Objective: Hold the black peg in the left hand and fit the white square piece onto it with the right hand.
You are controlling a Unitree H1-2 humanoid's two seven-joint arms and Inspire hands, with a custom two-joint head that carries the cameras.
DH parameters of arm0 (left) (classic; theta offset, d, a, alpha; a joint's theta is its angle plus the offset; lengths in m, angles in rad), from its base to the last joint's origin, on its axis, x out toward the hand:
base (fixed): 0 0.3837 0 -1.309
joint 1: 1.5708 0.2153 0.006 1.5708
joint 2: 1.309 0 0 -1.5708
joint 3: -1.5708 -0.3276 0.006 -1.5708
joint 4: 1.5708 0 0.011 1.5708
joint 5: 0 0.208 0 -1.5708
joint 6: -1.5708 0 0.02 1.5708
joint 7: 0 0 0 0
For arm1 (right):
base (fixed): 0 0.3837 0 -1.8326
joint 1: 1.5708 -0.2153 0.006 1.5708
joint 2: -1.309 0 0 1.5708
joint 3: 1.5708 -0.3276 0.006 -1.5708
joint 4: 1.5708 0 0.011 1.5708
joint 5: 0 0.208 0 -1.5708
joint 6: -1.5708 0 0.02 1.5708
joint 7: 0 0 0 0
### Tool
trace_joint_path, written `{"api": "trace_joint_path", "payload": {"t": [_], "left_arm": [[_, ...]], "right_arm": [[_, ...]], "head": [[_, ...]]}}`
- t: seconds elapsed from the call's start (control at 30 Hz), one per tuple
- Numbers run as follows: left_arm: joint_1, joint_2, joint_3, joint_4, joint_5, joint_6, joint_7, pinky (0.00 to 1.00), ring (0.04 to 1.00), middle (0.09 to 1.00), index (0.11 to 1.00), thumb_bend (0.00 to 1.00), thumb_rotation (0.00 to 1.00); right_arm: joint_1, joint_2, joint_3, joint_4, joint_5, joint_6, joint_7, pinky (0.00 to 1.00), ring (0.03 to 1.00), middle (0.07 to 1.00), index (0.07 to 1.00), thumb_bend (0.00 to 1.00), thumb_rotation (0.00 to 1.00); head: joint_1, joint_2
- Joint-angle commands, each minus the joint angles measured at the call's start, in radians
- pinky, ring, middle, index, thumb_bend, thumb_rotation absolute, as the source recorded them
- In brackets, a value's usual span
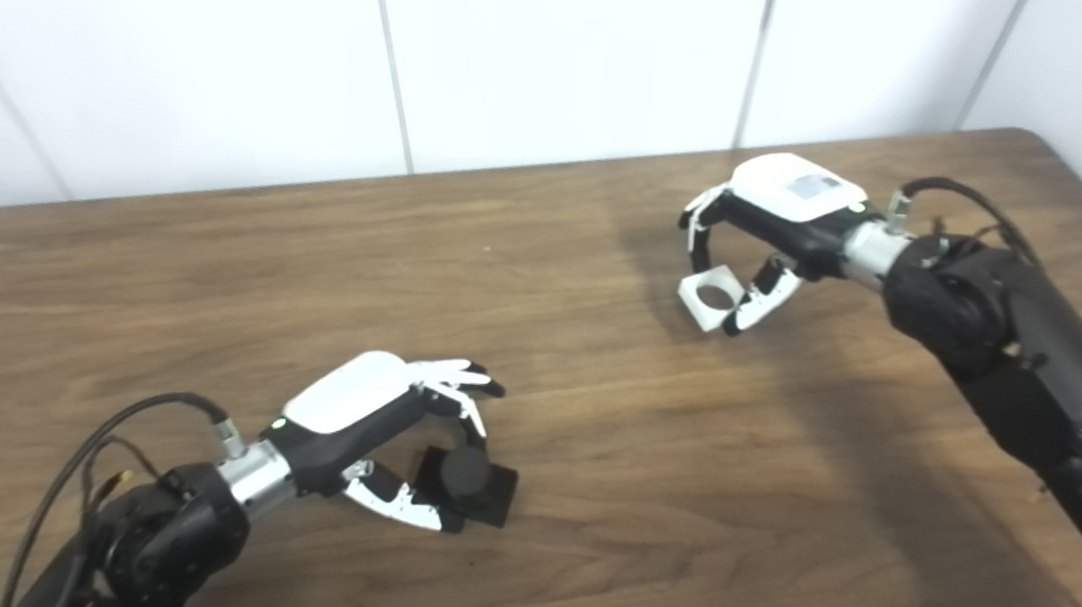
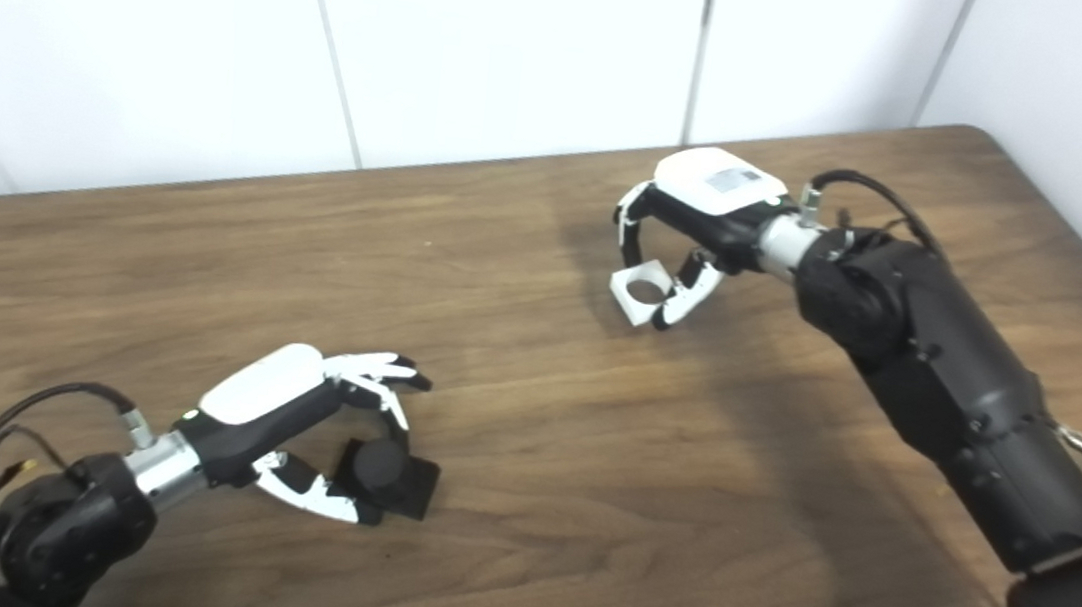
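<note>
The black peg [image 1: 466,478], a short round post on a square black base, rests on the wooden table [image 1: 646,455] at the front left. My left hand [image 1: 376,412] holds it: a finger curls down behind the post and the thumb lies against the base's near edge. At the back right, my right hand [image 1: 778,211] is shut on the white square piece [image 1: 713,300], which has a round hole. Its curled fingers press the piece's far side and the thumb its near side. I cannot tell whether the piece touches the table.
A white panelled wall runs behind the table's far edge. The table's right edge and front edge lie close to my right forearm [image 1: 1045,387]. Bare wood spans the stretch between both hands.
</note>
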Motion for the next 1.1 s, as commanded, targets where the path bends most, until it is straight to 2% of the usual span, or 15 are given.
{"api": "trace_joint_path", "payload": {"t": [0.0, 0.27, 0.47, 0.83, 1.07], "left_arm": [[0.005, 0.007, -0.033, 0.031, 0.097, 0.048, -0.041, 0.90, 0.928, 0.877, 0.491, 0.52, 0.07], [-0.006, -0.004, -0.047, 0.035, 0.103, 0.064, -0.041, 0.90, 0.937, 0.880, 0.492, 0.52, 0.08], [-0.011, -0.011, -0.055, 0.033, 0.107, 0.080, -0.046, 0.91, 0.938, 0.885, 0.492, 0.52, 0.08], [-0.018, -0.027, -0.062, 0.043, 0.112, 0.094, -0.038, 0.90, 0.936, 0.885, 0.491, 0.52, 0.08], [-0.024, -0.029, -0.064, 0.054, 0.114, 0.086, -0.035, 0.89, 0.932, 0.888, 0.492, 0.52, 0.08]], "right_arm": [[-0.035, -0.016, -0.023, -0.053, 0.024, -0.031, 0.005, 0.79, 0.835, 0.793, 0.484, 0.52, 0.14], [-0.019, 0.002, -0.020, -0.119, 0.062, -0.062, 0.023, 0.79, 0.830, 0.782, 0.483, 0.52, 0.14], [-0.018, 0.013, -0.016, -0.155, 0.076, -0.084, 0.039, 0.78, 0.819, 0.774, 0.483, 0.52, 0.14], [-0.003, 0.038, -0.014, -0.287, 0.112, -0.057, 0.121, 0.81, 0.834, 0.771, 0.483, 0.52, 0.13], [-0.002, 0.079, -0.002, -0.365, 0.135, -0.039, 0.172, 0.83, 0.838, 0.771, 0.483, 0.52, 0.13]], "head": [[0.006, 0.001], [0.086, 0.021], [0.111, 0.026], [0.164, 0.034], [0.168, 0.037]]}}
